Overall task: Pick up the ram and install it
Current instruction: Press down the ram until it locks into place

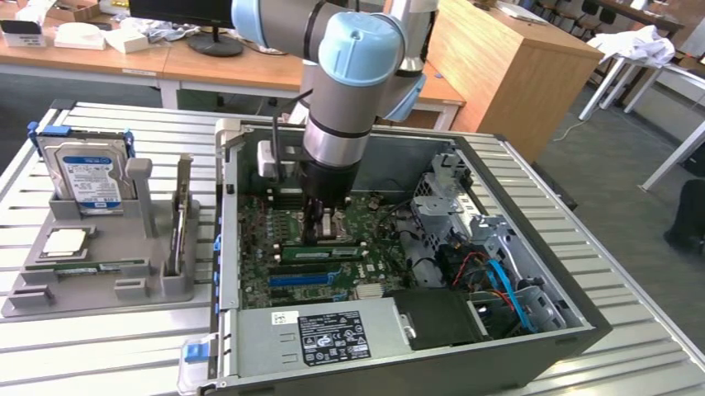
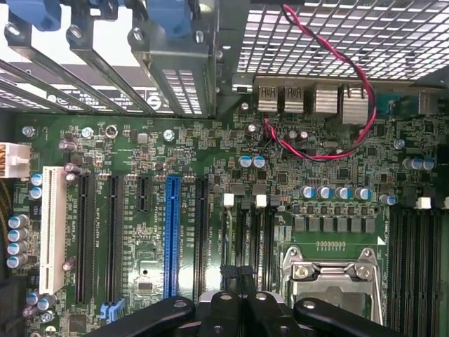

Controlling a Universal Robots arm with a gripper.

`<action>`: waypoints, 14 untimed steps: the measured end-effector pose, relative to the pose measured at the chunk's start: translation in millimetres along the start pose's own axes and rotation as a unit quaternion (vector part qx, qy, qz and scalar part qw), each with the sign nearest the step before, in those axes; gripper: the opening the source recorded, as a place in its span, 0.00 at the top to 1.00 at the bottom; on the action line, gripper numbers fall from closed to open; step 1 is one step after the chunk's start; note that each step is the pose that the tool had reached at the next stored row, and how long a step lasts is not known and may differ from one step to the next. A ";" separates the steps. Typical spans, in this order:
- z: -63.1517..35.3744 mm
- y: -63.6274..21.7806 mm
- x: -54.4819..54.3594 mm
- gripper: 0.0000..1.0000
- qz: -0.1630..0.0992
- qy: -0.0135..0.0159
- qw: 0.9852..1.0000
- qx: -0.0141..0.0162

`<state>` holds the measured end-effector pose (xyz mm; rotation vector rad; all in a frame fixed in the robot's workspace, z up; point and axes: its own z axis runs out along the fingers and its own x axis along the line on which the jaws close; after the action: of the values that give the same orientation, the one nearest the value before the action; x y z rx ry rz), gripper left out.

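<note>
Gripper (image 1: 327, 221) clenched empty above the motherboard (image 1: 319, 247) inside the computer case (image 1: 529, 247); we see a ram (image 1: 322, 252) stick seated just beside it.

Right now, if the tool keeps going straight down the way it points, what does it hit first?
The tool, shut, points down into the open computer case. First in line looks like the motherboard, near the CPU socket. Depth is unclear.

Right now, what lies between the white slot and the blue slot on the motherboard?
In the wrist view, two long black slots and one shorter black slot stand between the white slot and the blue slot.
</note>
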<state>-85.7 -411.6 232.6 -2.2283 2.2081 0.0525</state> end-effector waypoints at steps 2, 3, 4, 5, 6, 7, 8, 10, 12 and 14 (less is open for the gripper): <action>1.4 0.0 0.1 0.90 0.000 0.000 1.000 0.000; 2.1 0.0 0.1 0.90 0.000 0.000 1.000 0.000; 2.7 0.0 0.1 0.90 0.000 0.000 1.000 0.000; 3.1 0.0 0.1 0.90 0.000 0.000 1.000 0.000; 3.0 0.0 0.1 0.90 0.000 0.000 1.000 0.000; 3.0 0.0 0.2 0.90 0.000 0.000 1.000 0.000; 3.1 0.0 0.1 0.90 0.000 0.000 1.000 0.000; 3.3 0.0 0.1 0.90 0.000 0.000 1.000 0.000; 4.5 -0.1 0.1 0.90 0.000 0.000 1.000 0.000; 5.4 -0.1 0.2 0.90 0.000 0.000 1.000 0.000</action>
<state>-85.7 -411.6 227.1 -2.2285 2.2082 0.0524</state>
